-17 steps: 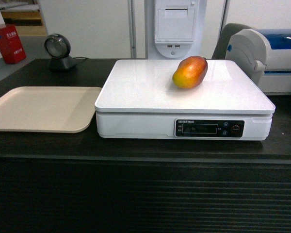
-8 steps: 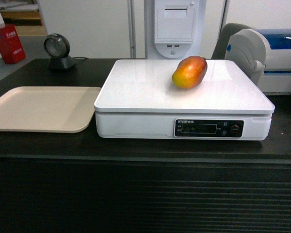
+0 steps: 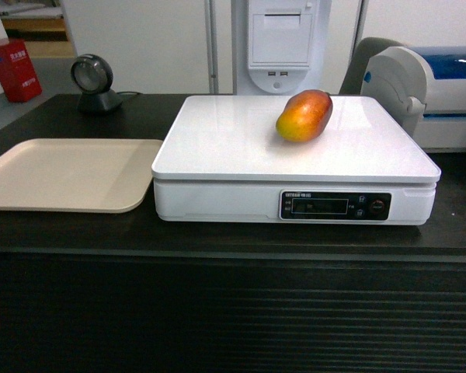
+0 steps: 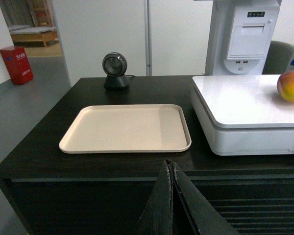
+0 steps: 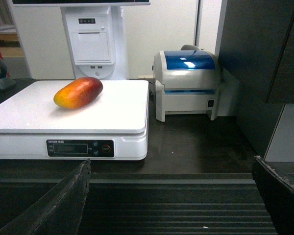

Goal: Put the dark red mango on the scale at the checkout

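Label printer [image 5: 186,83] beside scale [image 5: 122,110]

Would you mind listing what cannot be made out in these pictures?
- Scale display: readout too small in the head and right wrist views.
- Dark red mango: cut off by the left wrist view's right edge.
- Right claw: finger bases run below the right wrist view's bottom edge.
- Both arms: outside the head view.

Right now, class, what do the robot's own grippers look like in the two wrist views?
The left gripper shows two black, tapered fingers with a matte, slightly rough surface, meeting in a narrow wedge. The right gripper shows two broad black fingers with worn, greyish edges at the frame's bottom corners. No cables or markings are visible, and the head view shows neither arm.
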Motion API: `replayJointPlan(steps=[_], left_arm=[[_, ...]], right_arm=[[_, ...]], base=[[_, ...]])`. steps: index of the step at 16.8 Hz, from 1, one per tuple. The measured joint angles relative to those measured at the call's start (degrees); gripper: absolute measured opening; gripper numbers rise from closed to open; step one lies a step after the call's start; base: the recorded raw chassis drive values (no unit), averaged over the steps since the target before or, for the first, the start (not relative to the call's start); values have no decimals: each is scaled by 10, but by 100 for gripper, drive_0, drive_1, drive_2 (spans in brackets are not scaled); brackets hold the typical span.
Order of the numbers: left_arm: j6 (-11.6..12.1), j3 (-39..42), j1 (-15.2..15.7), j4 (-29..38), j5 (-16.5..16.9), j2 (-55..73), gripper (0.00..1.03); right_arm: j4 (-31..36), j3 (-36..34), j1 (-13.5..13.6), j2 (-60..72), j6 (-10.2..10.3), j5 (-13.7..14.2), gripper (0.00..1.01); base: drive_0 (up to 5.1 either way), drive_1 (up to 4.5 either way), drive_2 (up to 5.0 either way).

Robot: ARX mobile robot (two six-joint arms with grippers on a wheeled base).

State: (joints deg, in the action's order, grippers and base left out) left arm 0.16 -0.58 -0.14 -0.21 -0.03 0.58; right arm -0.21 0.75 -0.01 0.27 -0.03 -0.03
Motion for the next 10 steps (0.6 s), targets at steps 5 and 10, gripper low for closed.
replayJointPlan(steps=[5,10], left_arm=[[-1,0,0,0,0,0,35],[-1,0,0,0,0,0,78]], right_arm=[[0,0,0,0,0,0,98],[0,0,0,0,0,0,98]], base=[[0,0,0],[0,0,0]])
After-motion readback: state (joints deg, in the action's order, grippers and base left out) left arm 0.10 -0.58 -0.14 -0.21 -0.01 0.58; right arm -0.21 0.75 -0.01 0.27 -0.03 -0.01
